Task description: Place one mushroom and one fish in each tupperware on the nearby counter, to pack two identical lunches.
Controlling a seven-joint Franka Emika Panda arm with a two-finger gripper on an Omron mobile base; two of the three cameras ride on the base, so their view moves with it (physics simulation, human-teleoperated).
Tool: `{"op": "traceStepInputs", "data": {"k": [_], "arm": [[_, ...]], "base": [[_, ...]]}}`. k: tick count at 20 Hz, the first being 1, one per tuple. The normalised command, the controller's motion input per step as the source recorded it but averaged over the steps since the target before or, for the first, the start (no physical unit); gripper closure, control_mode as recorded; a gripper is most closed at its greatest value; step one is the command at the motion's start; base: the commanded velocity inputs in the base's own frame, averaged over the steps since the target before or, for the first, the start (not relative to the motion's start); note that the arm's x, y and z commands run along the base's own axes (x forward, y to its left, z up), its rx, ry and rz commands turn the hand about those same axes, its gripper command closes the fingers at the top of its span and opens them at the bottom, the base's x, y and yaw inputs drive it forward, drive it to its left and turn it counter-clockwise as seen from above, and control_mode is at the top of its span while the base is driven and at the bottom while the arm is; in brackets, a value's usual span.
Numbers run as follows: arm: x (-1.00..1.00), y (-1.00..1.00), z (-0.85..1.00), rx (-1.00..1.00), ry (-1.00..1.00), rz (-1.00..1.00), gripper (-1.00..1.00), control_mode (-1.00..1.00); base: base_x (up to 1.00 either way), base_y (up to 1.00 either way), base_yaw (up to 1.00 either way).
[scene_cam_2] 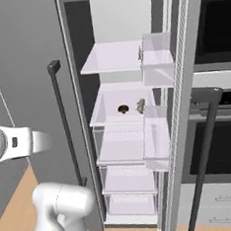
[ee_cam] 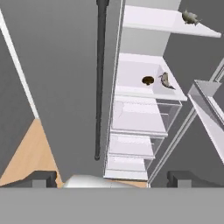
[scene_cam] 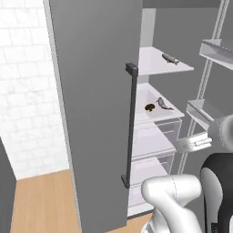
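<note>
Facing an open refrigerator, the gripper [ee_cam: 111, 178] hangs with its jaws spread wide and nothing between them, its two dark fingertips [ee_cam: 41, 178] framing the cabinet ahead. Just beyond, the dark door handle [ee_cam: 100, 78] runs down the closed left door [scene_cam: 91, 113]. On the middle shelf [ee_cam: 131, 76], far inside, a brown mushroom [ee_cam: 148, 80] lies just beside a grey fish [ee_cam: 165, 80]; a second fish [ee_cam: 190, 17] rests on the upper shelf [ee_cam: 153, 19]. No tupperware or counter is in sight. The likely hazard: a reach inward could clip the handle, shelf edge or right-hand door bins [scene_cam_2: 157, 64], or nudge the neighbouring fish while grasping the mushroom.
</note>
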Motion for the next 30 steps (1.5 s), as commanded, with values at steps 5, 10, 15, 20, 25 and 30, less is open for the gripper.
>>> {"op": "traceStepInputs", "data": {"k": [5, 10, 15, 20, 25, 30], "arm": [[0.00, 0.00, 0.00, 0.00, 0.00, 0.00, -1.00, 1.00], [0.00, 0.00, 0.00, 0.00, 0.00, 0.00, -1.00, 1.00], [0.00, 0.00, 0.00, 0.00, 0.00, 0.00, -1.00, 1.00], [0.30, 0.00, 0.00, 0.00, 0.04, 0.00, -1.00, -1.00], [0.24, -0.08, 0.22, 0.00, 0.14, 0.00, -1.00, -1.00], [0.00, -0.25, 0.66, 0.00, 0.06, 0.00, -1.00, -1.00]], "base": [[0.23, -0.31, -0.23], [0.52, -0.18, -0.26], [0.68, -0.03, -0.20], [0.34, 0.00, -0.04], [0.00, 0.00, 0.00], [0.00, 0.00, 0.00]]}}
